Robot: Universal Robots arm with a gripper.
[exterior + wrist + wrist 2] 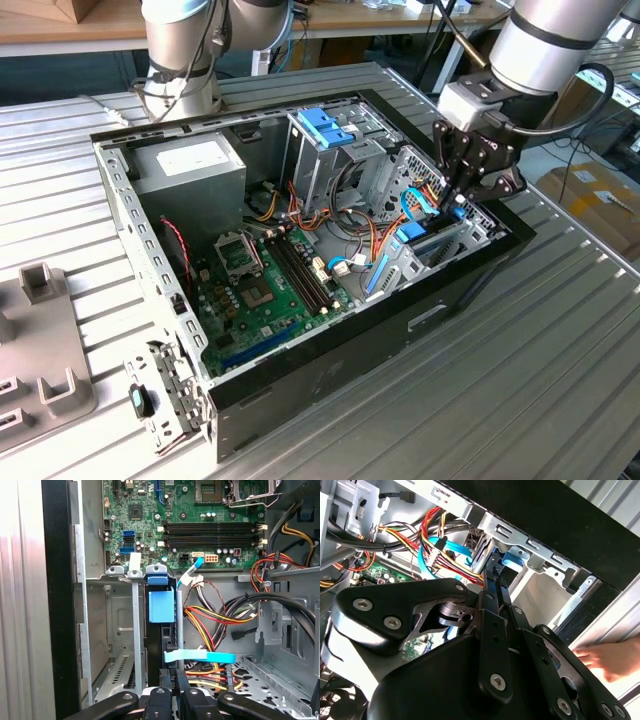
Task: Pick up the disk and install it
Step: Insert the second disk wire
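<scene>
Fingers look pinched nearly together on the top edge of the disk, though the contact itself is partly hidden.

Exterior view: gripper (pixel 462 192) is down inside the computer case (pixel 330 385), at the drive bay (pixel 440 240) in the case corner toward the exterior view's right. Disk sits on edge in that bay, blue frame showing. Blue cable and the orange/yellow wire bundle run just beside it.

Second wrist view: finger links (pixel 492 605) converge to a narrow tip at the blue plastic part (pixel 512 557) by the bay's metal wall. A person's hand (pixel 612 660) is near, outside the case wall.

First wrist view: disk (pixel 161 607) stands upright between the bay rails, blue tab on top, mostly down in the slot. Flat blue cable (pixel 200 656) crosses right in front of it, near the fingertips (pixel 170 680).

Risk, my read: cable gets snagged or trapped under the disk as it seats; a slight tilt jams it on the rails. Hand that close is a pinch hazard.
</scene>
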